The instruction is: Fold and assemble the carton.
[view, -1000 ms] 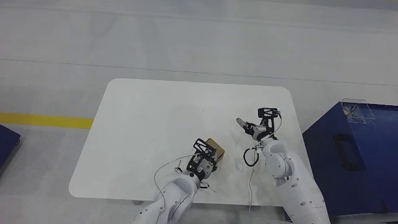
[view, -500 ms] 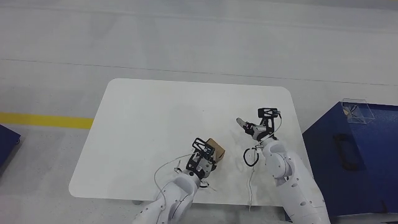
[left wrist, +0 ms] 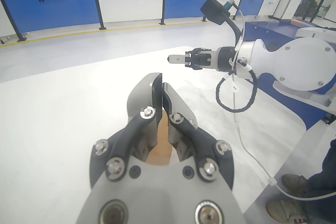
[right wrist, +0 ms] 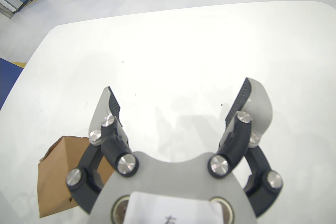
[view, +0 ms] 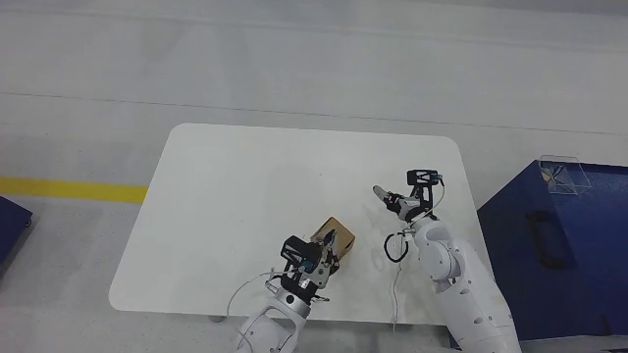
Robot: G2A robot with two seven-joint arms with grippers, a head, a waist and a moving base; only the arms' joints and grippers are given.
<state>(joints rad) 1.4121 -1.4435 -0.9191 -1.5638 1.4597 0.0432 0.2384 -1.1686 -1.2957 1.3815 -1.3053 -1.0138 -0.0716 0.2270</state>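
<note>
- The carton (view: 335, 232) sits on the white tabletop (view: 245, 176), near the edge closest to the robot. It's between the two arms and closer to the left one.
- Your left tool (left wrist: 161, 84) is clenched almost completely closed, right at the carton's near side. Brown card shows underneath it, but I honestly can't tell if a flap is pinched in there or if it's just hovering over the box.
- Your right tool (right wrist: 179, 93) is spread wide with nothing in it. It hangs over bare tabletop, off to the carton's side and well apart from it.
- Handling: it looks like plain brown cardboard, so my guess is light and thin, stiff across the panels and bendy at the creases. It'll probably skate on that smooth top if you shove it with one tool, so pin it with one and fold with the other.
- Where to grab: I'd go for a free flap edge or the rim of a wall and pinch shallow. Squeezing across the body would likely crush it.
- In the right wrist view the carton has a peaked ridge on top and a loose-looking seam down one side. I'd call it partly folded, not done.
- Contents: you can't see inside the carton, and nothing pokes out.
- There's also a clear bin (view: 563, 172) on the blue cabinet (view: 549, 245) beside the tabletop, too small to tell what's in it.
</note>
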